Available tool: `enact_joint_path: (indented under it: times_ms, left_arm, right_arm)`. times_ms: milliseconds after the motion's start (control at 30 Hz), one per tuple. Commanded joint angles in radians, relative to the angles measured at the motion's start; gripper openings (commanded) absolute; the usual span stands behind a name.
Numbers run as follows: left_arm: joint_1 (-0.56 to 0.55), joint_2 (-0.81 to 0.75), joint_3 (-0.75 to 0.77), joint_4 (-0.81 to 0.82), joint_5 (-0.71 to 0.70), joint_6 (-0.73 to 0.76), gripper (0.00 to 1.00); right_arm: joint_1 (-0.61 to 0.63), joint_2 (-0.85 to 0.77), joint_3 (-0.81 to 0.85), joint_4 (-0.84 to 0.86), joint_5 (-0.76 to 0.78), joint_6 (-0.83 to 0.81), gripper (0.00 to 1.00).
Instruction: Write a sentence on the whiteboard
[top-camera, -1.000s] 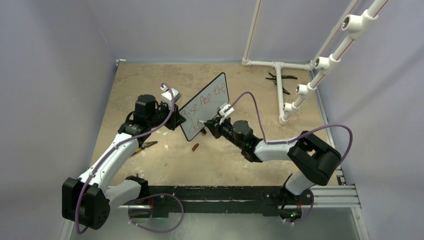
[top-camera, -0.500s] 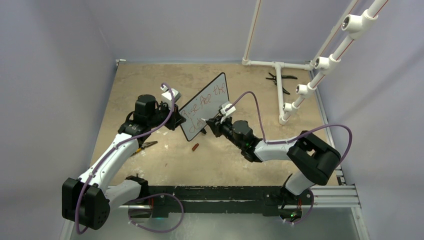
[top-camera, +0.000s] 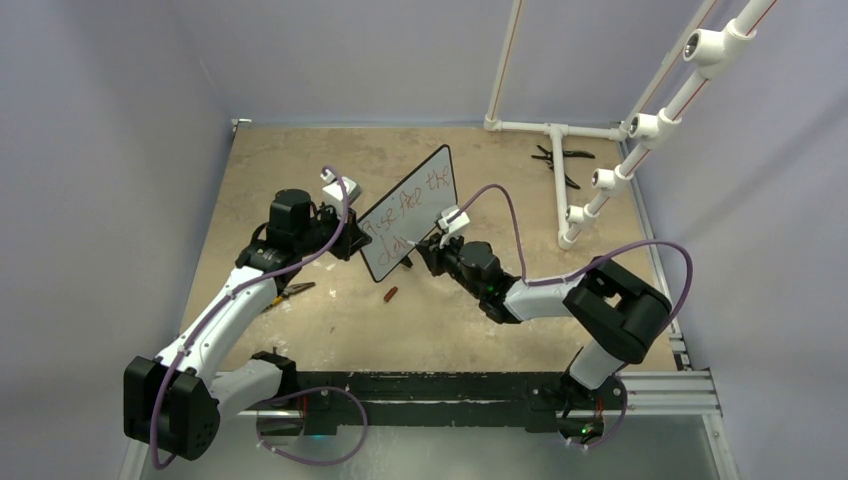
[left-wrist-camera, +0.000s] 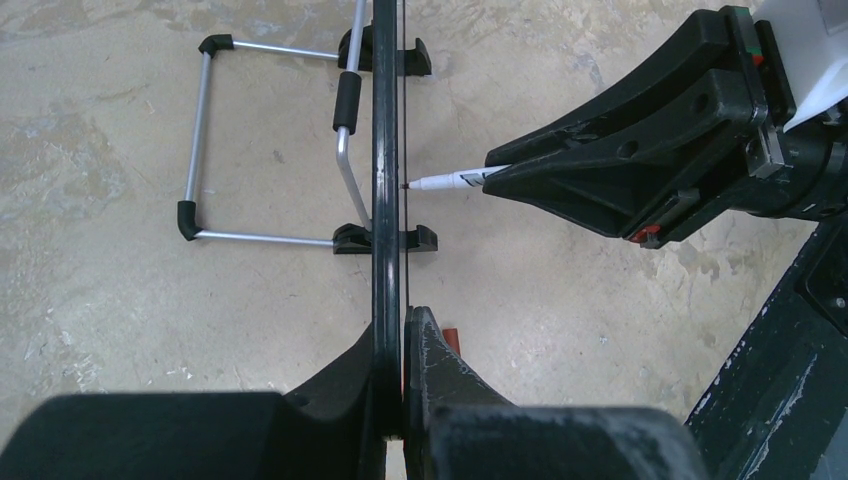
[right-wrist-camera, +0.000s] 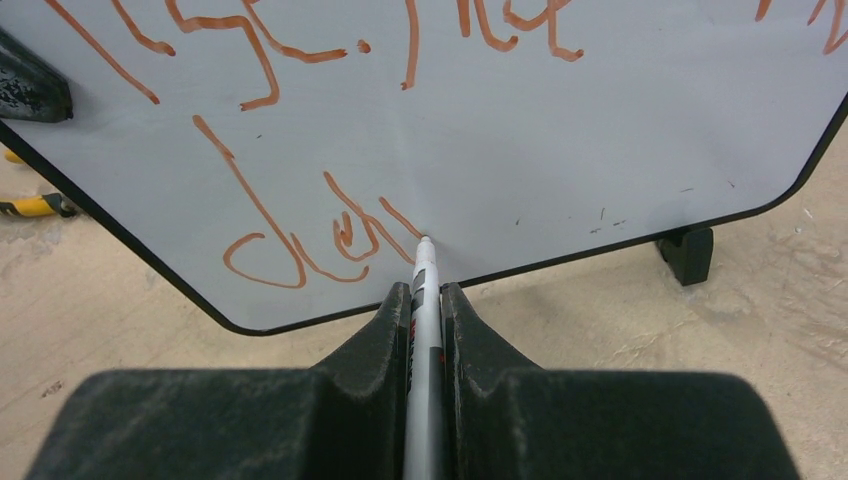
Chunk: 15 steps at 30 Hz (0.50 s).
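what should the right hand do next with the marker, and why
Probably slide the marker tip onward into the blank part of the whiteboard to begin the next letter: the right hand grips the marker, its tip rests at the end of the last red stroke of the sentence, and the left hand clamps the board's edge.

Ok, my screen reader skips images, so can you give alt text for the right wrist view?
The right claw grips a white marker, its tip touching the whiteboard at the end of the second line of the red sentence. A tan table shows below.
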<state>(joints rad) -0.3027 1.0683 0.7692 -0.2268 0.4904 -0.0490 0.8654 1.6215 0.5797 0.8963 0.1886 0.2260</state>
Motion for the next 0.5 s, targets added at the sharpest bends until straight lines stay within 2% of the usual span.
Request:
enact_joint_path:
  times_ms: [0,167,467]
  left_arm:
    - [-0.006,-0.031,0.001,0.026,0.090,-0.013,0.00]
    - [-0.006,-0.031,0.002,0.027,0.091,-0.014,0.00]
    - [-0.006,-0.030,0.001,0.027,0.091,-0.015,0.00]
  right_arm:
    - [-0.005,-0.036,0.013,0.051,0.027,0.010,0.00]
    - [-0.006,-0.085,-0.010,0.062,0.039,0.004,0.00]
    - [-0.009,-0.069,0.030,0.055,0.078,-0.006,0.00]
